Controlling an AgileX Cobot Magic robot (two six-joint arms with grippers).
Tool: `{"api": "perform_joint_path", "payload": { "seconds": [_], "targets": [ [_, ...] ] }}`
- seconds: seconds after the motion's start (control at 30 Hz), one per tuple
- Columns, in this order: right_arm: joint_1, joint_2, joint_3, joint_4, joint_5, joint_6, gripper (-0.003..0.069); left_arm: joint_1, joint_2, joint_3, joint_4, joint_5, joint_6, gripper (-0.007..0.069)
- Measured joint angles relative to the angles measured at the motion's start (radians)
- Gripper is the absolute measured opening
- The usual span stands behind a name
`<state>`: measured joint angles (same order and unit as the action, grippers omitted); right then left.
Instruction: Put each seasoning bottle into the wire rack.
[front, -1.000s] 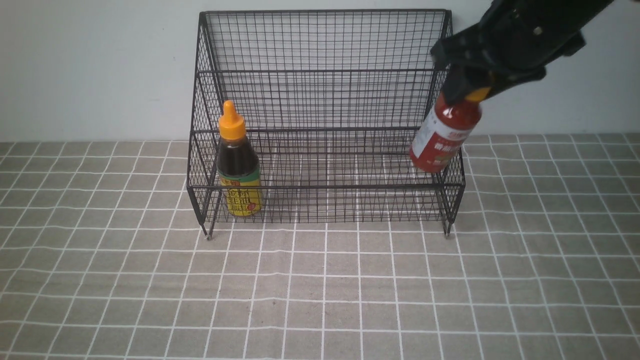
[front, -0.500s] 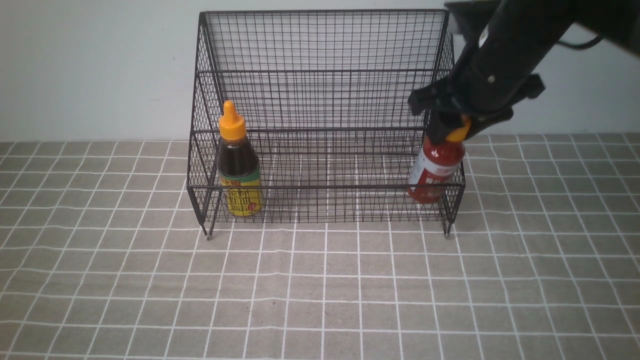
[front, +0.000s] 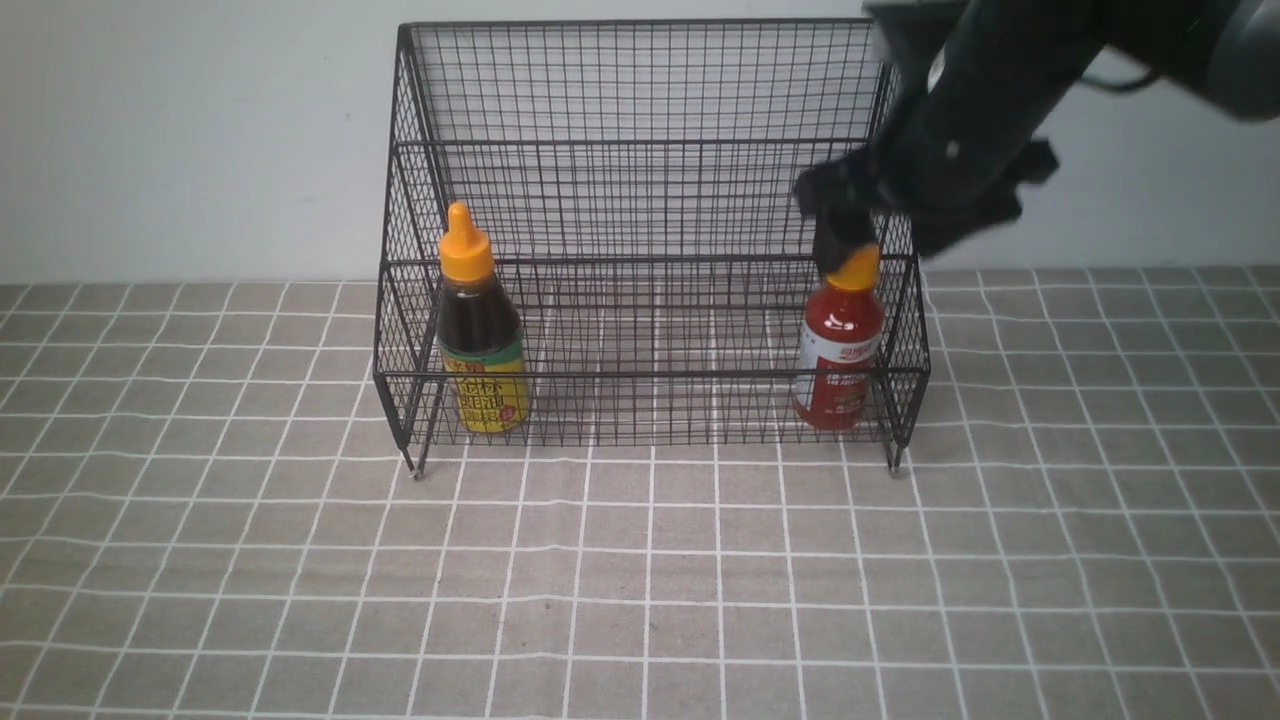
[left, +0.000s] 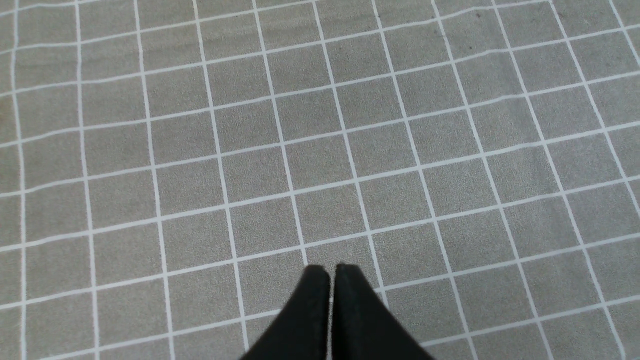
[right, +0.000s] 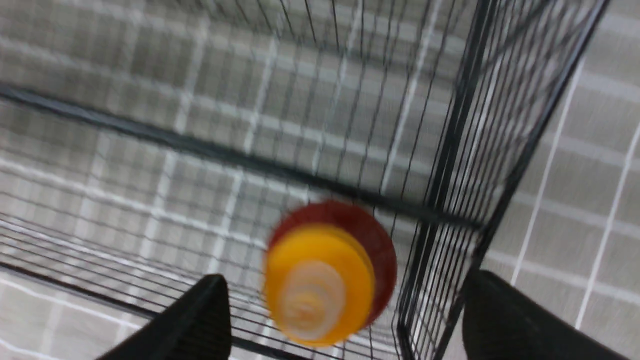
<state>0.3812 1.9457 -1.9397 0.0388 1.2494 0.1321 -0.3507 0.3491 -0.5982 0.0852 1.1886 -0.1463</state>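
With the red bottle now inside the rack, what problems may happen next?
The right claw is open, but its fingers surround the orange cap; a sideways retreat might tip the red bottle.

One finger appears close to the side mesh of the rack, so it might catch and drag the rack.

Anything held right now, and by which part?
Nothing held. The right gripper is open around the red bottle's orange cap, fingers clear of it on both sides; the left gripper is shut on nothing.
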Motion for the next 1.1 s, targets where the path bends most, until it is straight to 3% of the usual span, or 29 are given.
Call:
{"api": "perform_joint_path", "payload": {
  "seconds": [0.13, 0.23, 0.33, 0.43, 0.53, 0.6, 0.7, 0.73, 0.77, 0.8, 0.93, 1.1],
  "targets": [
    [0.0, -0.143, -0.019, -0.002, 0.003, -0.014, 0.0486, 0.0, 0.0, 0.0, 0.0, -0.021, -0.003, -0.0007],
    [0.0, -0.31, -0.003, -0.015, 0.005, -0.018, 0.0342, 0.0, 0.0, 0.0, 0.0, -0.049, -0.005, -0.0007],
    [0.0, -0.533, 0.069, -0.039, 0.005, -0.018, 0.0127, 0.0, 0.0, 0.0, 0.0, -0.084, -0.009, -0.0007],
    [0.0, -0.783, 0.216, -0.065, 0.002, -0.012, 0.0018, 0.0, 0.0, 0.0, 0.0, -0.151, -0.011, -0.0007],
    [0.0, -0.981, 0.401, -0.071, -0.075, -0.01, -0.0004, 0.0, 0.0, 0.0, 0.0, -0.227, -0.011, -0.0007],
    [0.0, -1.239, 0.693, -0.077, -0.291, -0.017, -0.0012, 0.0, 0.0, 0.0, 0.0, -0.322, -0.011, -0.0007],
    [0.0, -1.395, 0.885, -0.078, -0.434, -0.022, -0.0012, 0.0, 0.0, 0.0, 0.0, -0.384, -0.011, -0.0007],
    [0.0, -1.538, 1.082, -0.082, -0.563, -0.025, -0.0013, 0.0, 0.0, 0.0, 0.0, -0.421, -0.011, -0.0007],
    [0.0, -1.568, 1.118, -0.083, -0.59, -0.025, -0.0013, 0.0, 0.0, 0.0, 0.0, -0.437, -0.011, -0.0007],
    [0.0, -1.708, 1.272, -0.086, -0.719, -0.022, -0.0013, 0.0, 0.0, 0.0, 0.0, -0.477, -0.011, -0.0007],
    [0.0, -1.91, 1.428, -0.104, -0.819, 0.008, -0.0013, 0.0, 0.0, 0.0, 0.0, -0.514, -0.011, -0.0007],
    [0.0, -1.959, 1.481, -0.17, -0.837, 0.01, -0.0013, 0.0, 0.0, 0.0, 0.0, -0.516, -0.011, -0.0007]
  ]
}}
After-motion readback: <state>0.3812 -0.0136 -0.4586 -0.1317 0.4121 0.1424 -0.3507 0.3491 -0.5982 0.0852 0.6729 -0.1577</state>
